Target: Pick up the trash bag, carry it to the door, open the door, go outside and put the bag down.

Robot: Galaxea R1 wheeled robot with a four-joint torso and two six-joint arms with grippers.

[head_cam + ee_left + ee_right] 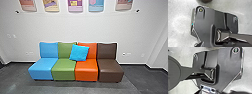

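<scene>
Leaning, a cushion [79,53] partly hides two seatbacks [92,51]; I cannot tell the jaws' state.

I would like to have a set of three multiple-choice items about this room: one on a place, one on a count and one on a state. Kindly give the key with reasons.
1. Where are the posters?
A) On the floor
B) On the wall
C) Under a table

2. How many seats stand in the row?
A) Four
B) Two
C) Six

3. How is the bright blue cushion resting?
A) Lying flat on the floor
B) Hanging from a hook
C) Propped against backrests

Key:
1. B, as they hang above the row of seats.
2. A, as there is one light blue, one green, one orange and one brown.
3. C, as it leans, slightly tilted, where the green and orange backrests meet.
</scene>
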